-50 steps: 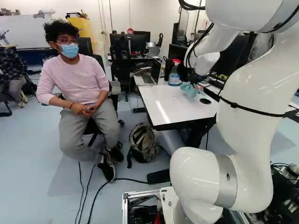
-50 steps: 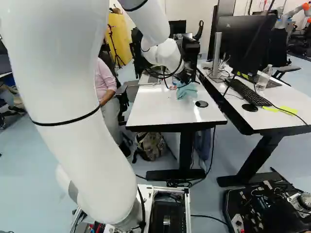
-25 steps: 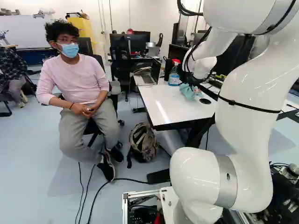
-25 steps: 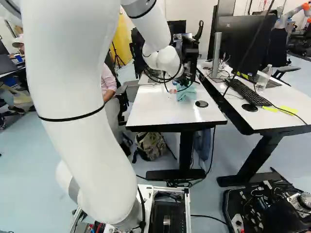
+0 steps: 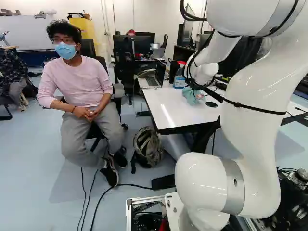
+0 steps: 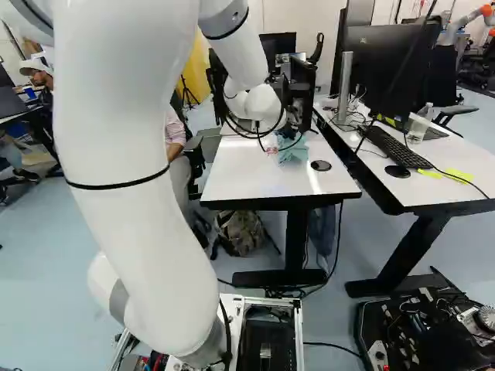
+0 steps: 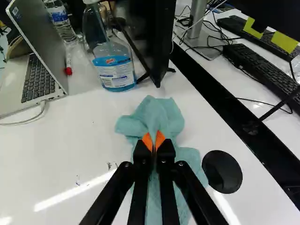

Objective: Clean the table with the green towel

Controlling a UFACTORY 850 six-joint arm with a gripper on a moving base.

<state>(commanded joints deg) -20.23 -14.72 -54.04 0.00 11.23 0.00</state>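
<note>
Wiping the table [image 7: 42,161] looked to be the step in hand: the green towel [image 7: 157,112] lay on its top beside the black disc [image 7: 222,171], its bunched fold clenched between the fingers [image 7: 161,140]. The next move called for a low, level sweep, cloth pressed flat, across the marked patch. Of the views, the left base view showed a backpack [image 5: 148,146] on the floor, absent from the wrist view; only the wrist view made plain the grip and the small dark marks [image 7: 78,180].
</note>
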